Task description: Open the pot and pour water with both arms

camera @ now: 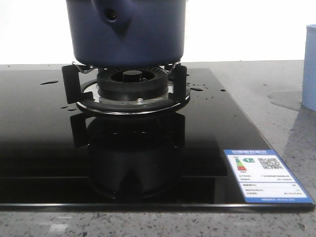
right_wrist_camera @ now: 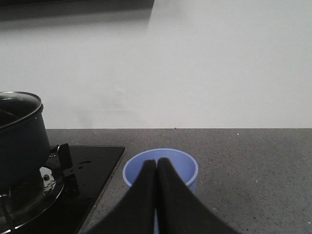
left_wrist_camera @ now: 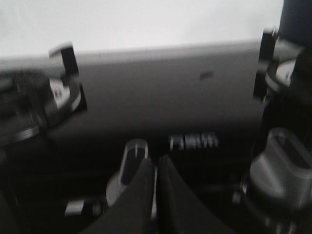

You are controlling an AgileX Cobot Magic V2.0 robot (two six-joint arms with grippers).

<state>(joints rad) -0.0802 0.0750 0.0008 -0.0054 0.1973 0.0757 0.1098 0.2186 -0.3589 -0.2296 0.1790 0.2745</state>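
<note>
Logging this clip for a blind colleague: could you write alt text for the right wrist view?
The right arm's black tool, fingers shut and empty, points toward a pale blue round cup on the grey speckled counter. Beside it, a dark navy round pot with a glass lid sits on a stove burner.

Pot (camera: 126, 32) on burner (camera: 132, 86), mid-hob (camera: 44, 148); cup (camera: 309, 66) right on counter (wet patch (camera: 286, 98) apparently beside).

Left end effector (left_wrist_camera: 156, 168) and right end effector (right_wrist_camera: 157, 168), fingertips pressed together, empty.
</note>
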